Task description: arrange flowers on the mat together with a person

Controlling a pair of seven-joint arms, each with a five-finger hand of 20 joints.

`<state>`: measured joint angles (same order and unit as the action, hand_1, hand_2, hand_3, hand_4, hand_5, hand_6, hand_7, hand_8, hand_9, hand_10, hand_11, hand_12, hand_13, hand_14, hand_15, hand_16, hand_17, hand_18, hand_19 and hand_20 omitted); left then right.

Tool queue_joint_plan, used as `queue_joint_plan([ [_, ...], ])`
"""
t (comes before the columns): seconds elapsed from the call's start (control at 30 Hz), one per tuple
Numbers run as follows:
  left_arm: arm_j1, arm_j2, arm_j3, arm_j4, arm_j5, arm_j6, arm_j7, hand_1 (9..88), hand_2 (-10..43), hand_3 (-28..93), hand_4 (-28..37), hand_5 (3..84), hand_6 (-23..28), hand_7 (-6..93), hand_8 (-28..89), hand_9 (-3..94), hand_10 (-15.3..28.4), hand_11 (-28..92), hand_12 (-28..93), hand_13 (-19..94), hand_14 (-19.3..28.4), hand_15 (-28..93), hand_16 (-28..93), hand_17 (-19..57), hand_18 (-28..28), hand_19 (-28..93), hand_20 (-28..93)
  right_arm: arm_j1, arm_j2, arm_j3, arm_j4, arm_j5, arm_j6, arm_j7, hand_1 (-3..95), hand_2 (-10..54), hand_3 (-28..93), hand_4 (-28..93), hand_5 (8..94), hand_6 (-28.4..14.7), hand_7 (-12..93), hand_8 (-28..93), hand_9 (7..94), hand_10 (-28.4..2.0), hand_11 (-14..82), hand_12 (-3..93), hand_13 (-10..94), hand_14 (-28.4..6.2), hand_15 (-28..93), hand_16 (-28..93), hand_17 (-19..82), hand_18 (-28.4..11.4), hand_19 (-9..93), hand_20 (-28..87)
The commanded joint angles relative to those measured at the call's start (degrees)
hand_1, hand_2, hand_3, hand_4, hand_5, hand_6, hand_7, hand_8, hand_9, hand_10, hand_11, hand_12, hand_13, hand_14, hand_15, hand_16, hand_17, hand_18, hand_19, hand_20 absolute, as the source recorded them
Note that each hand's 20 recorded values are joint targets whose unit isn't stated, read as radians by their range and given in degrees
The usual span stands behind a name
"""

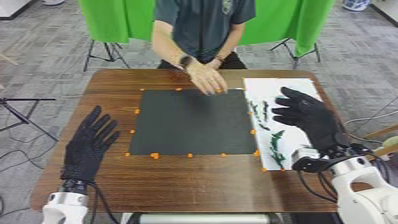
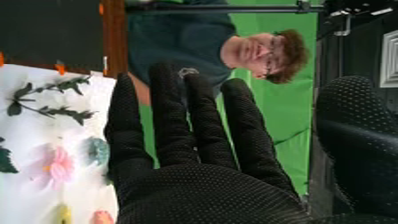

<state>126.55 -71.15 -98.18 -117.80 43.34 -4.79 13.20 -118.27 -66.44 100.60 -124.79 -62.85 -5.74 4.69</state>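
The right hand in black fabric hangs over the flat white sheet, fingers straight and slightly spread, near the pink-petalled flower and slender green leafy stems.

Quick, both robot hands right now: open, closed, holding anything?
Left robot hand: open, fingers extended, beside the dark mat, no object seen in it.
Right robot hand: open, empty, over the white sheet.

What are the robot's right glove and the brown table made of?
The right hand wears matte black fabric, probably knitted, with tiny pale dots that might be rubber. The table looks like wood, maybe varnished: it has brown, streaky grain.
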Motion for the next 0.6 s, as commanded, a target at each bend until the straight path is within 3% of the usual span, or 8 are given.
queue_joint_plan([
  [0.03, 1.1, -0.71, 0.22, 0.3, -0.39, -0.23, -0.73, 27.1, -1.5, 68, -25.3, 23.3, 1.0, 20.1, -11, 17.8, 9.9, 20, 18, 17, 11.4, 15, 6, -11.7, 21.3, 42, 11, -0.8, -0.4, -0.5, 0.0, -0.8, -0.7, -0.8, 15.3, 7.2, 85, -23, 36.1, -6.1, 13, -8, 37.0, -14.7, 12.7, 23.1, 34, -14.4, 26, 24, 8, -22.6, 48, 28],
  [0.07, 0.8, -0.83, 0.2, 0.46, 0.2, -0.59, -1.08, 27.1, -1.5, 68, -25.5, 23.4, 1.0, 20.1, -11, 17.9, 9.9, 20, 17, 17, 11.5, 15, 6, -11.7, 21.2, 42, 12, -1.1, 0.2, -0.8, -0.1, -1.2, 1.1, -1.9, 15.2, 7.2, 86, -23, 36.1, -6.1, 13, -8, 37.0, -14.7, 12.7, 23.1, 34, -14.4, 26, 24, 8, -22.6, 48, 28],
  [0.13, -0.2, -0.34, 0.9, 0.92, 0.1, -0.19, -0.31, 27.1, -1.4, 68, -25.7, 23.6, 1.1, 20.1, -11, 17.9, 9.9, 20, 17, 17, 11.5, 16, 6, -11.8, 20.9, 41, 12, -0.7, 0.9, -1.3, 0.2, -0.6, 2.6, -2.5, 15.3, 7.2, 86, -23, 36.7, -6.1, 13, -8, 37.7, -14.6, 13.1, 23.2, 34, -14.5, 26, 24, 8, -22.6, 48, 28],
  [0.27, 0.6, -0.14, 0.46, 0.35, 0.04, 0.03, -0.58, 27.1, -1.2, 68, -25.9, 23.6, 1.1, 20.0, -11, 17.9, 9.9, 20, 17, 16, 11.4, 16, 6, -12.1, 20.3, 40, 11, -0.3, -0.2, -1.0, 0.3, -0.4, -0.3, -0.2, 15.3, 7.3, 86, -23, 37.4, -6.2, 14, -9, 38.5, -14.7, 13.6, 22.9, 35, -14.4, 27, 24, 8, -22.6, 49, 29],
  [0.37, 1.2, -0.37, 0.38, 0.52, -0.75, -0.17, -1.0, 26.9, -1.3, 68, -25.9, 23.6, 1.1, 20.0, -11, 18.0, 10.0, 21, 17, 17, 11.5, 16, 6, -12.2, 20.2, 40, 11, -0.2, -0.1, -0.8, 0.5, -1.2, -1.2, 0.1, 15.2, 7.3, 86, -23, 37.6, -6.2, 14, -9, 38.5, -14.8, 13.6, 22.8, 35, -14.4, 27, 24, 8, -22.6, 49, 28],
  [0.43, 0.8, -0.18, 0.31, 0.74, -0.45, -0.4, -1.26, 27.0, -1.3, 68, -26.0, 23.8, 1.2, 20.0, -11, 18.2, 10.1, 21, 17, 17, 11.5, 16, 6, -12.2, 20.2, 40, 11, -0.3, 0.1, -0.1, 0.3, -1.3, -1.2, 0.1, 15.2, 7.4, 86, -23, 37.6, -6.2, 14, -9, 38.4, -14.8, 13.5, 22.7, 35, -14.4, 27, 24, 8, -22.6, 49, 28],
  [0.6, 0.4, 0.6, -0.22, 0.31, -0.04, -0.39, -0.44, 26.9, -1.1, 68, -26.1, 23.9, 1.2, 19.8, -11, 18.3, 10.0, 20, 17, 17, 11.5, 16, 6, -12.4, 20.0, 39, 12, 0.2, 0.4, 0.0, 0.4, -1.1, -0.7, -0.4, 15.1, 7.5, 86, -23, 37.8, -6.2, 13, -9, 38.4, -14.8, 13.5, 22.7, 34, -14.3, 27, 24, 8, -22.6, 49, 28],
])
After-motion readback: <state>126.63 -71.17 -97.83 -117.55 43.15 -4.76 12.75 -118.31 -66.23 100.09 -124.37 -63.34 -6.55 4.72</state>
